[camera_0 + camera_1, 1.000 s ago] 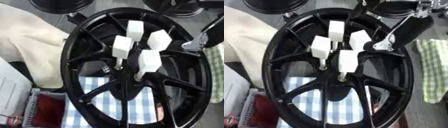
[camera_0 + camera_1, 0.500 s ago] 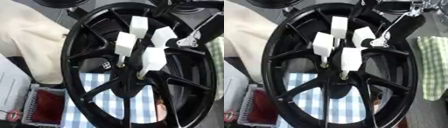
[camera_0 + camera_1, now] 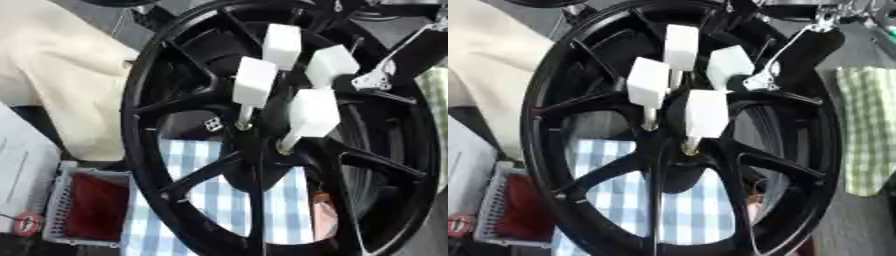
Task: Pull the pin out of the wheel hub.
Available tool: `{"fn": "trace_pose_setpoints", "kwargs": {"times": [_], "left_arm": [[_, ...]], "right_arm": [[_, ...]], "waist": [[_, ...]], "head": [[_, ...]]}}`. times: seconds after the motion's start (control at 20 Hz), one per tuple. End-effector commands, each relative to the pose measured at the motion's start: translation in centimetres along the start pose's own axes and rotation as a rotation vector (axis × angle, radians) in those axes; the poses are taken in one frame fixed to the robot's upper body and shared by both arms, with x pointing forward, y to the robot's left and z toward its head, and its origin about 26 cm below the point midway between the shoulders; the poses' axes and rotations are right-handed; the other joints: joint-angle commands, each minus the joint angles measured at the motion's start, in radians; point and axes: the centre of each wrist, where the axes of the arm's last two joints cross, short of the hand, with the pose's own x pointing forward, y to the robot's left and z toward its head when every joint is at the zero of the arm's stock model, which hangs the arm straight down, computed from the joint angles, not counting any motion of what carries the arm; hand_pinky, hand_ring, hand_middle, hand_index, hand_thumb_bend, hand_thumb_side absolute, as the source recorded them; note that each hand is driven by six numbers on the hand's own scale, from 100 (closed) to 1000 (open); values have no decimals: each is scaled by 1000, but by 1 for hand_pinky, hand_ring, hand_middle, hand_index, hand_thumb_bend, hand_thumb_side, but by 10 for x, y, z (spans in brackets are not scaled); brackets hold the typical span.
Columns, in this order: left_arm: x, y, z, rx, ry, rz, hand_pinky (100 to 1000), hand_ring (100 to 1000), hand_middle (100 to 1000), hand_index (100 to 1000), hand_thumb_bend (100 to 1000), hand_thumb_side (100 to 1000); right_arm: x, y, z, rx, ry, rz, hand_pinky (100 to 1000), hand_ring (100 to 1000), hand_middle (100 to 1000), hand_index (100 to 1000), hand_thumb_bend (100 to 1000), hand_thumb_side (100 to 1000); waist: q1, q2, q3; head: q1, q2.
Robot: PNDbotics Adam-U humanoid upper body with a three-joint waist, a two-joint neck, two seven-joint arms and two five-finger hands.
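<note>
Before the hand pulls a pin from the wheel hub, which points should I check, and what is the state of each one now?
1. Pins seated: four white-headed pins stand in the hub of the black wheel. Ok.
2. Right hand near a pin: the right hand comes from the upper right, its tip beside the upper-right pin. Ok.
3. Grip on that pin: no fingers seen curled round it. Not ok.
4. Right hand open or shut: cannot tell.
5. Left hand steadying the wheel: not in view. Cannot tell.
6. Wheel resting flat on the checked cloth: cannot tell.
</note>
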Motion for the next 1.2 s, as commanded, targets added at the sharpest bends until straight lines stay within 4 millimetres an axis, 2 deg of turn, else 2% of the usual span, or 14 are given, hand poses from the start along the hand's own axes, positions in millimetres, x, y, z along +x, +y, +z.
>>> {"fn": "trace_pose_setpoints", "kwargs": {"times": [0.05, 0.25, 0.35, 0.6, 0.85, 1.2], "left_arm": [[8, 0, -4, -4, -33, -1, 818, 729, 673, 839, 235, 778], [8, -1, -4, -5, -32, 2, 818, 729, 673, 839, 233, 779], [8, -1, -4, -4, -30, 2, 819, 730, 674, 840, 232, 781], [7, -1, -3, -2, -26, 0, 819, 724, 675, 840, 233, 782], [8, -1, -4, 0, -31, 2, 820, 723, 674, 840, 231, 782], [8, -1, -4, 5, -30, 3, 821, 723, 675, 840, 226, 787]], "right_arm": [[-5, -7, 7, -11, 27, 25, 874, 847, 799, 844, 400, 238], [-8, -6, 6, -6, 32, 23, 874, 846, 795, 841, 393, 228], [-9, -7, 5, -18, 27, 12, 869, 836, 747, 796, 333, 221], [-6, -8, 3, -61, -1, -31, 863, 823, 685, 746, 281, 220], [-4, -7, 1, -67, -14, -43, 859, 817, 655, 720, 261, 183], [-4, -6, -1, -58, -29, -48, 846, 786, 551, 616, 236, 134]], "waist": [[4, -15, 0], [5, -13, 0], [5, -13, 0], [5, -13, -1], [3, -14, 0], [0, -13, 4]], "head": [[-3, -4], [-6, -9], [-7, -10], [-6, -11], [-3, -21], [-3, -22]]}}
